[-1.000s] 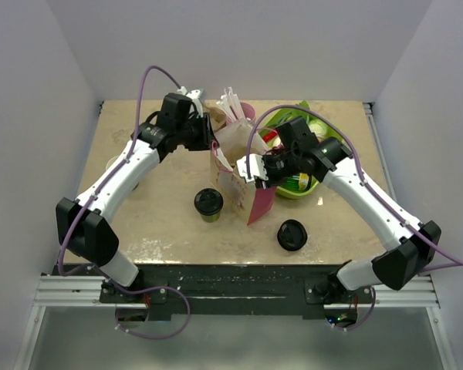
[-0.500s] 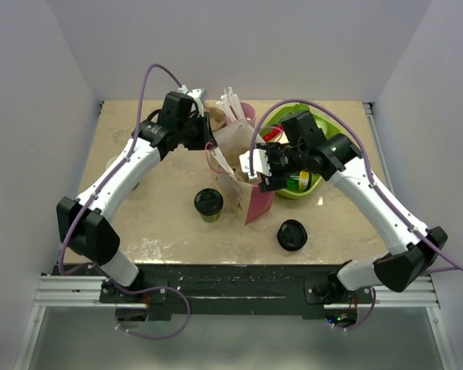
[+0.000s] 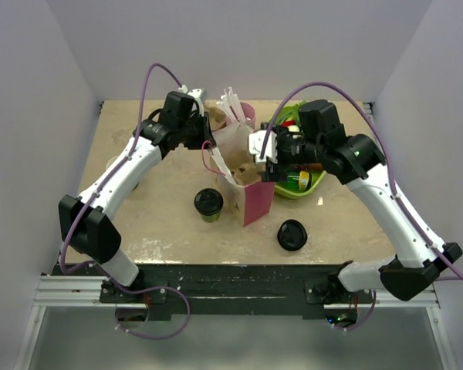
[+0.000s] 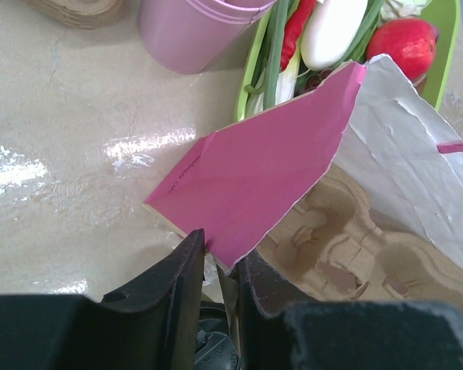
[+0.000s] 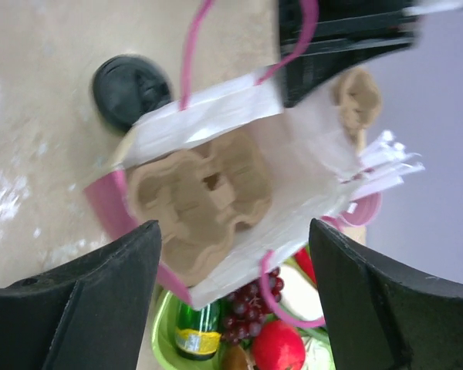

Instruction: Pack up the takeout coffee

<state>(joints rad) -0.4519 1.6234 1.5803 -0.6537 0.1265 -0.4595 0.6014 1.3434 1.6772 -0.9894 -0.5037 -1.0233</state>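
The takeout coffee [image 3: 208, 204], a small olive cup under a black lid, stands on the table just left of the pink bag [image 3: 245, 185]; its lid also shows in the right wrist view [image 5: 131, 89]. My left gripper [image 3: 207, 142] is shut on the bag's far-left rim; in the left wrist view the left gripper [image 4: 220, 258] pinches the pink paper [image 4: 262, 177]. My right gripper [image 3: 265, 158] hovers open over the bag's right side, holding nothing; seen from its wrist, the right gripper [image 5: 235, 231] spans the bag's mouth. A cardboard cup carrier [image 5: 201, 193] lies inside the bag.
A loose black lid [image 3: 292, 235] lies near the front, right of the bag. A green bowl [image 3: 312, 185] with a bottle [image 5: 189, 331], grapes and other produce sits under the right arm. A pink cup [image 3: 245, 114] with straws stands behind the bag.
My right gripper has let go of the bag's rim, opened wide and lifted up and back. The bag now stands more upright. The left gripper keeps its hold.
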